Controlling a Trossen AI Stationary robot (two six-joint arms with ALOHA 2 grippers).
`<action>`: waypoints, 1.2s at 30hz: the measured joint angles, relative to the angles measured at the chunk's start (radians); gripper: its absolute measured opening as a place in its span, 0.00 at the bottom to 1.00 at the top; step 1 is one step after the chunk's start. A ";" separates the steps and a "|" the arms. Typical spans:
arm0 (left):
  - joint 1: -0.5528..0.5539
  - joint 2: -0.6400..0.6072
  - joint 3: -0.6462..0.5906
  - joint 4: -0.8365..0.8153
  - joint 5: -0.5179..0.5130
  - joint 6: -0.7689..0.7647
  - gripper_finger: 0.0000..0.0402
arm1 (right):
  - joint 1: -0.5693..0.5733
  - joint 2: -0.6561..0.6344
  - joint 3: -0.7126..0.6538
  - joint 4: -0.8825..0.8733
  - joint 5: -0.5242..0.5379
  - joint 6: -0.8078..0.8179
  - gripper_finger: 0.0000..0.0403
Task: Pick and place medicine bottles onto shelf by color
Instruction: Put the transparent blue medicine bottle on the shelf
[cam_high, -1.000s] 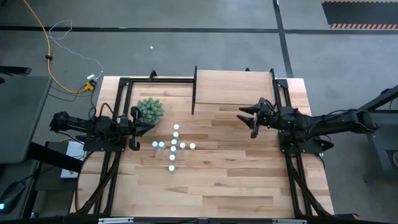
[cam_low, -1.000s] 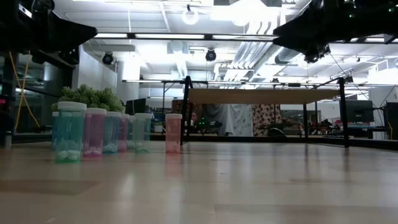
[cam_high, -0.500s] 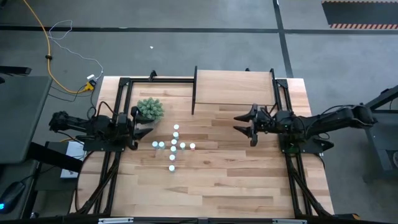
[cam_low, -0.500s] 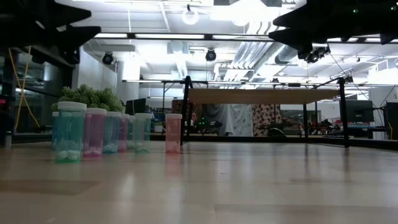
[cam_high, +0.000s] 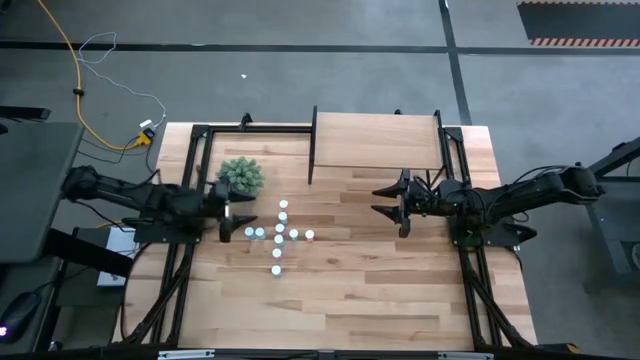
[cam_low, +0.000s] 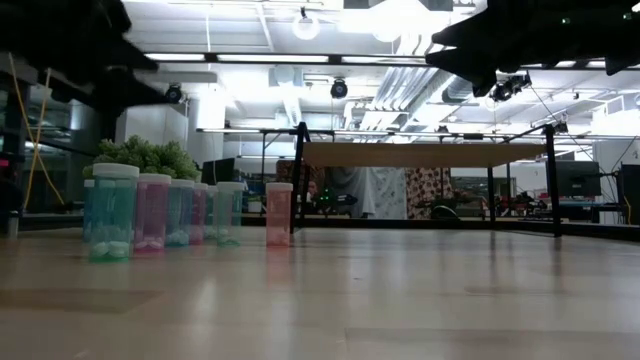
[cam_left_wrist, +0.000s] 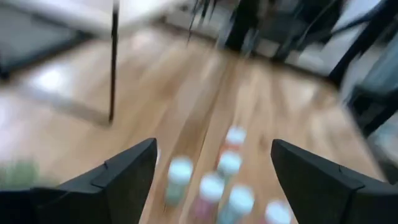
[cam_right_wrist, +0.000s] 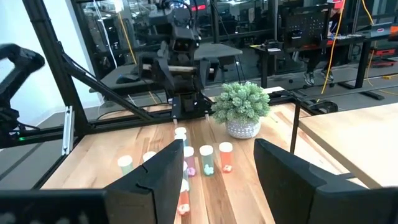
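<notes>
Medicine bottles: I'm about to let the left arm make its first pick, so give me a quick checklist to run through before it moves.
1. Left end effector open: ok, fingers spread wide in its wrist view.
2. Left end effector empty: ok.
3. Medicine bottles upright and capped: ok, in the low view.
4. Shelf bare for placing: ok, no bottles on it.
5. Plant clear of the approach: cannot tell, it sits close by the end effector.
6. Right end effector out of the way: ok, open, empty, away from the cluster.

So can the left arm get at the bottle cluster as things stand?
Probably yes. The left end effector is open and just beside the medicine bottles, with bare table between. The plant sits off to the side, not in the way.
</notes>
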 joint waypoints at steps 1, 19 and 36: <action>0.000 0.039 0.024 -0.055 0.003 -0.033 0.76 | 0.000 0.000 0.000 0.000 0.000 -0.001 0.47; 0.000 0.390 0.149 -0.298 0.113 0.049 0.75 | 0.000 0.000 0.000 -0.007 0.000 -0.009 0.47; -0.134 0.414 0.149 -0.381 0.079 -0.056 0.75 | -0.001 0.000 0.000 -0.024 0.040 -0.009 0.47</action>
